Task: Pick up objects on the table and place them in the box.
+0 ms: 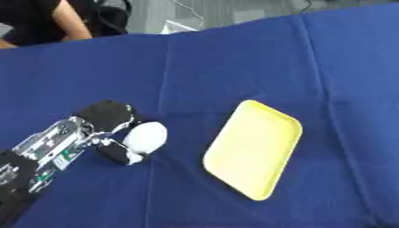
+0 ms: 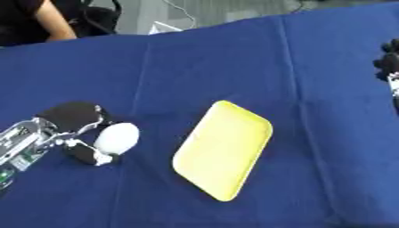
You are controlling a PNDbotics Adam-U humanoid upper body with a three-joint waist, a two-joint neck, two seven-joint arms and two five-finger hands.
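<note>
A white rounded object (image 1: 146, 136) sits in my left hand (image 1: 109, 120), whose black fingers and thumb curl around it, low over the blue cloth at the left. A shallow yellow tray (image 1: 253, 149) lies tilted on the cloth to the right of that hand, with nothing in it. My right hand (image 2: 389, 58) shows only as a dark shape at the right edge of the right eye view, above the cloth; its pose is unclear.
A blue cloth (image 1: 234, 67) with creases covers the whole table. A person in dark clothing (image 1: 39, 18) sits beyond the far left edge. Cables and grey floor show past the table's far edge.
</note>
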